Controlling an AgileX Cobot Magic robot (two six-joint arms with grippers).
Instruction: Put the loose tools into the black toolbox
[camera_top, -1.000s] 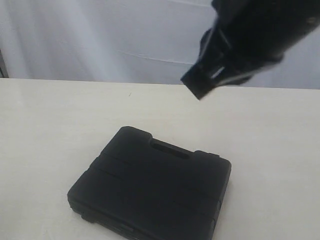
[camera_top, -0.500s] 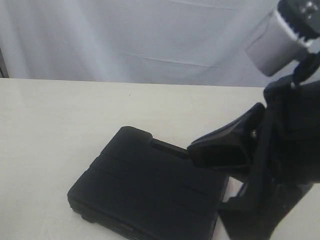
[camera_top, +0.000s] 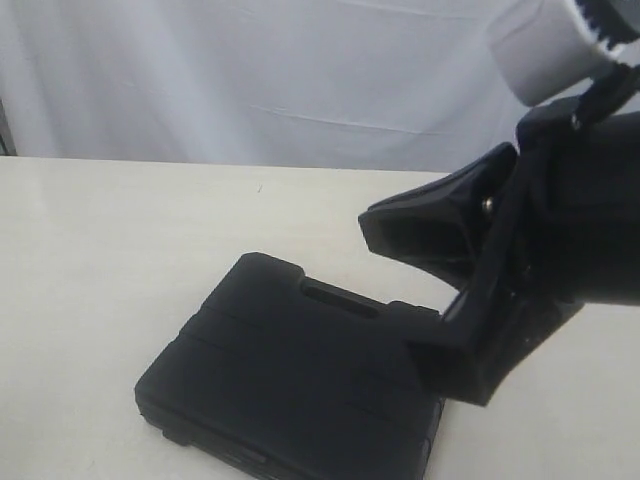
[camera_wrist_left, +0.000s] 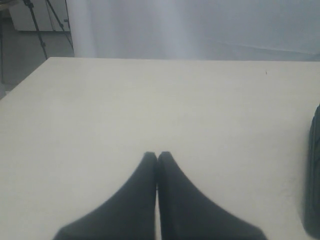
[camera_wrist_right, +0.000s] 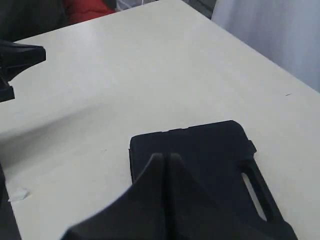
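As the black toolbox (camera_top: 290, 370) lies shut mid-desk (camera_top: 90, 250), the right gripper (camera_wrist_right: 162, 157) hovers above it, clenched empty, probably for its lid. The left gripper (camera_wrist_left: 157, 156) is clenched too.

One black toolbox (camera_top: 290, 380), one table (camera_top: 100, 250)

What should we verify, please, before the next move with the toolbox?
1. Toolbox lid open for loading: not ok, it lies closed on the table.
2. Right gripper empty: ok, fingers shut on nothing, near the toolbox.
3. Left gripper empty: ok, shut above the table.
4. Loose tools located: cannot tell, none shows in any view.
5. Handle slot unobstructed: ok.
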